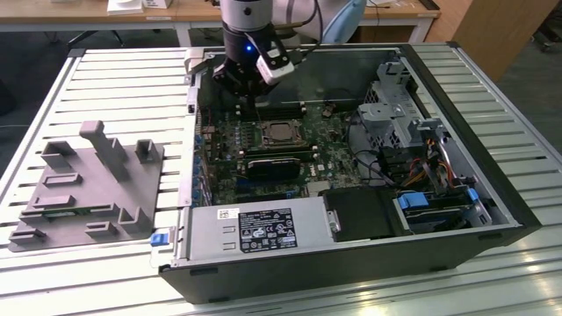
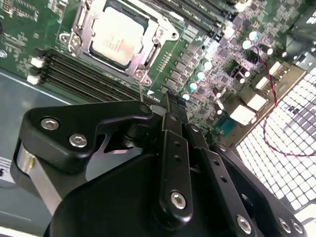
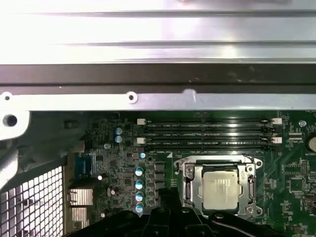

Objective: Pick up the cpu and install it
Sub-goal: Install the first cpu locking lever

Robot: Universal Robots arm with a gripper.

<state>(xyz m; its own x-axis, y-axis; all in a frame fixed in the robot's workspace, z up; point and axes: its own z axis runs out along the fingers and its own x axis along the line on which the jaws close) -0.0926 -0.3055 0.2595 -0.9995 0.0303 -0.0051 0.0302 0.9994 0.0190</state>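
hovering at the socket's (image 1: 279, 133) 11 o'clock, the gripper (image 2: 173, 106), fingers clenched empty, needed a straight lift clear of the seated cpu (image 3: 221, 190).

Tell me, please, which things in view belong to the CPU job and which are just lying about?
Part of the job:
cpu, seated in the socket
gripper, above the motherboard

Just lying about:
grey fixture block, outside the case
power supply
drive cage

black tool (image 2: 170, 106), matte linkage w/ silver screws; black wrist, blue light, white cam box.
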